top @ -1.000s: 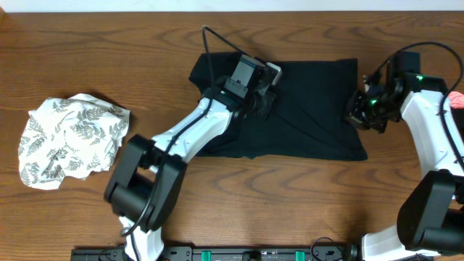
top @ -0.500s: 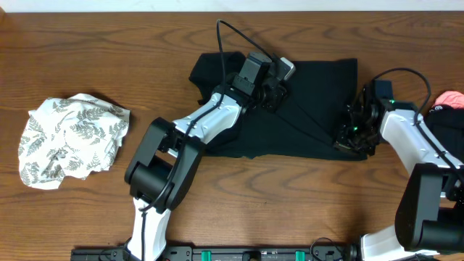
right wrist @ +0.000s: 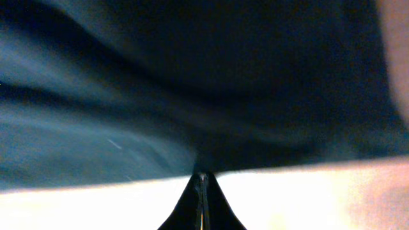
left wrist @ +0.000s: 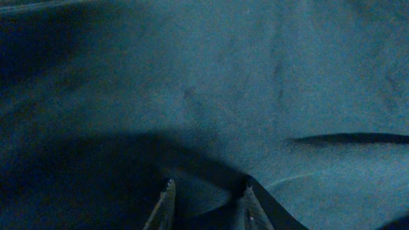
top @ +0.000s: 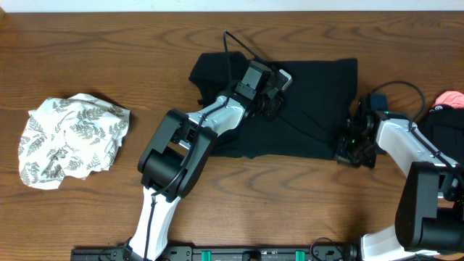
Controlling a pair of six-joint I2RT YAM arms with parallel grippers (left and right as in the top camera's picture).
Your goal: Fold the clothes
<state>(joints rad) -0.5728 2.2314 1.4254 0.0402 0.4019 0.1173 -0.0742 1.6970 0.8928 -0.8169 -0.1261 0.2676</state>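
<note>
The clothes, a plain black shirt (top: 312, 109), lie spread flat at the middle of the table. My left gripper (top: 275, 105) presses down on the shirt's upper middle. In the left wrist view its fingers (left wrist: 208, 186) stand apart, open, with a low ridge of the dark fabric (left wrist: 223, 76) between them. My right gripper (top: 346, 148) sits at the shirt's lower right corner. In the right wrist view its tips (right wrist: 202, 174) are shut together right on the hem of the fabric (right wrist: 192, 76), with bright table below.
A crumpled white leaf-print cloth (top: 69, 138) lies at the left of the wooden table (top: 109, 58). At the right edge are a pink piece (top: 451, 98) and another dark garment (top: 444, 127), close behind my right arm.
My right gripper moved down along the shirt's right edge to its lower corner, and that corner has drawn inward. My left gripper shifted slightly right and its jaws narrowed a little.
</note>
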